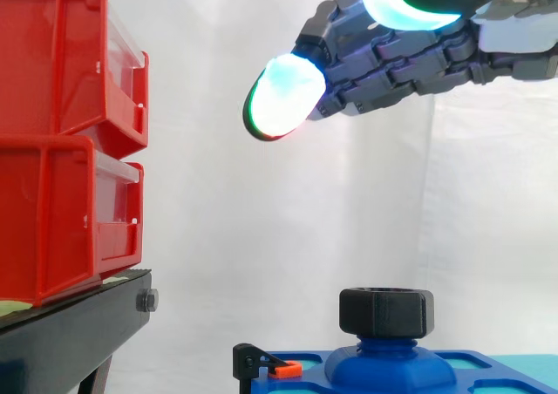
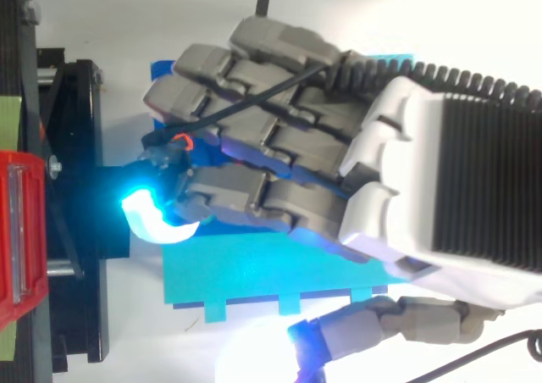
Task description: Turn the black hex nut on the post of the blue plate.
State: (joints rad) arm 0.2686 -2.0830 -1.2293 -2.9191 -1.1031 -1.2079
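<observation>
A black hex nut [image 1: 386, 312] sits on the round post [image 1: 388, 363] of the blue plate [image 1: 488, 370] at the bottom of the side view. My hand [image 1: 410, 58] hovers well above it, coming in from the upper right, its fingers stretched out nearly straight and holding nothing. One fingertip [image 1: 282, 96] glows white-cyan at the left end of the hand. From above, the hand [image 2: 279, 146] covers the nut and most of the blue plate [image 2: 254, 273]; its thumb [image 2: 381, 324] reaches out to the side near the bottom edge.
Two stacked red bins [image 1: 61, 141] rest on a black stand [image 1: 78, 324] at the left. A small black clamp with an orange tab [image 1: 266, 363] sits at the plate's left edge. A white curtain hangs behind.
</observation>
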